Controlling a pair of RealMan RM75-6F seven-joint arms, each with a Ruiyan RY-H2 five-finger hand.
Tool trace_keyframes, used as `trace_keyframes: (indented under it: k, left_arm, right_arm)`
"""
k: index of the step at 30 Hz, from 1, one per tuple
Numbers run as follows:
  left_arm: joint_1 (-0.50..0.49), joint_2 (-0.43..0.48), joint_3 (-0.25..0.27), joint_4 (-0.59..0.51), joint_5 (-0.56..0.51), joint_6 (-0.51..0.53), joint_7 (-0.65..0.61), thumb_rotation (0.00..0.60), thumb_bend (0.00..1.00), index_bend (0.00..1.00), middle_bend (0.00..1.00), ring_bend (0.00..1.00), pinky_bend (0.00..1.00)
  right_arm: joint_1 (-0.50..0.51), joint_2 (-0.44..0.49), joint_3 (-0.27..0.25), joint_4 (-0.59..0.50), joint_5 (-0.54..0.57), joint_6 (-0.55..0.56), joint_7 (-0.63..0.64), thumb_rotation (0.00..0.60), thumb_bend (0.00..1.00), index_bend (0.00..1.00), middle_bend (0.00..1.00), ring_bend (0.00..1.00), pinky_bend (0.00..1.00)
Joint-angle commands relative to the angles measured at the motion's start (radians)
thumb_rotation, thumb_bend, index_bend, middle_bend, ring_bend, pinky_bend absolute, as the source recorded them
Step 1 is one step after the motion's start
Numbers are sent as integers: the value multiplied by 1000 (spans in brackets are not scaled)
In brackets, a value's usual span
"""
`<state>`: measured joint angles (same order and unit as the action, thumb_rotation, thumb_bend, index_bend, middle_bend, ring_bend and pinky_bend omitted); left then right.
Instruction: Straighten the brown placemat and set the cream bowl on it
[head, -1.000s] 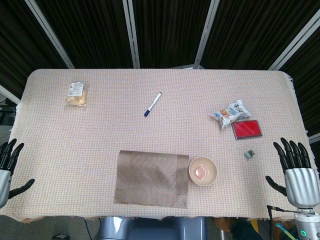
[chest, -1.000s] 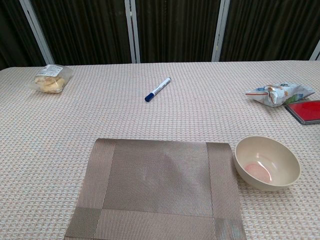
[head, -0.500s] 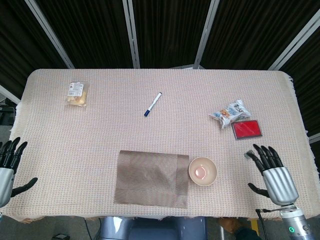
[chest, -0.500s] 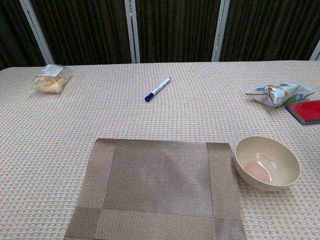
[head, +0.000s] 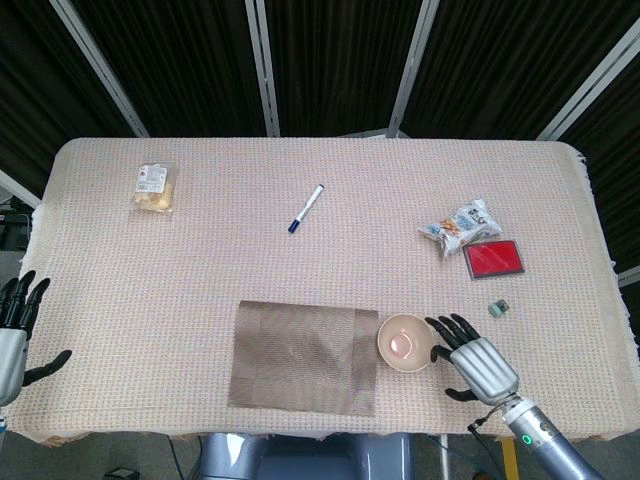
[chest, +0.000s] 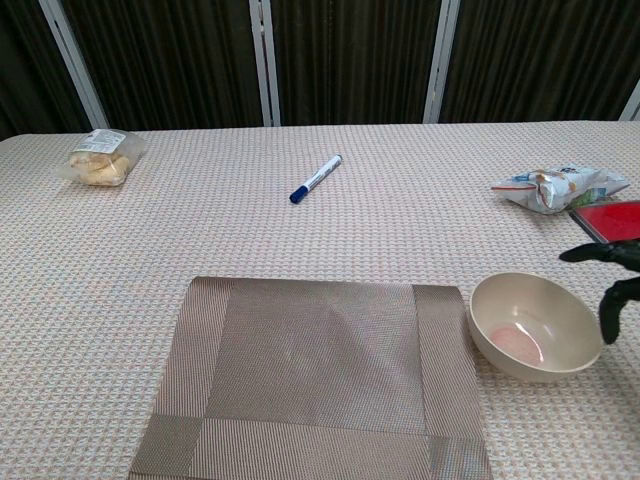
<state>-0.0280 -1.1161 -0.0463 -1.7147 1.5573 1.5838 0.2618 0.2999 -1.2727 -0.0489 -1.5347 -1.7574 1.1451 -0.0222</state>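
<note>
just right of the brown placemat (head: 305, 357), the cream bowl (head: 405, 342) is sitting on the table (head: 330, 260). the right robot hand (head: 470, 360) is hovering beside the bowl, fingers spread, grasping nothing; the left robot hand (head: 14, 325) is hanging released, well left. judging the bowl pickup is underway, next it needs to clasp the rim.

The brown placemat (head: 304, 357) lies flat near the front edge of the surface (head: 200, 260), with the cream bowl (head: 405, 342) just beside its right edge. The right hand (head: 472, 358) (fingers spread, holding nothing) sits just right of the bowl. The left hand (head: 12, 325) hangs open at the surface's far left edge.
</note>
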Motion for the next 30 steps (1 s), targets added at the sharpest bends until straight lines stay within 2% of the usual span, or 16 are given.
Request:
trace_keyframes:
  k: [1,10,20,26,30]
  left_arm:
    - [-4,-3,-5,6,-13,-9,0,600,0,0,0,0,0]
    - [-8,-4,-10,9,-24,-12,-4,600,0,0,0,0,0]
    - [-7,2,-8,10,-24,-8,-16,600,0,0,0,0,0]
    - [-7,4,-8,8,-23,-5,-20,600,0,0,0,0,0]
    - [-6,5,-8,8,-23,-2,-24,600,0,0,0,0,0]
  right_arm:
    - [24,-40,7,2,20,-19,-23,600,16,428,0,0,0]
    - [40,-75,34,-37,35,15,-85,600,53,428,0,0,0]
    - [47,-104,9,-20,87,-36,-165,600,67,435,0,0,0]
    - [49,-142,6,21,98,-34,-170,600,217,487,0,0,0]
    - [50,-155,6,36,100,-26,-157,600,294,590,0,0,0]
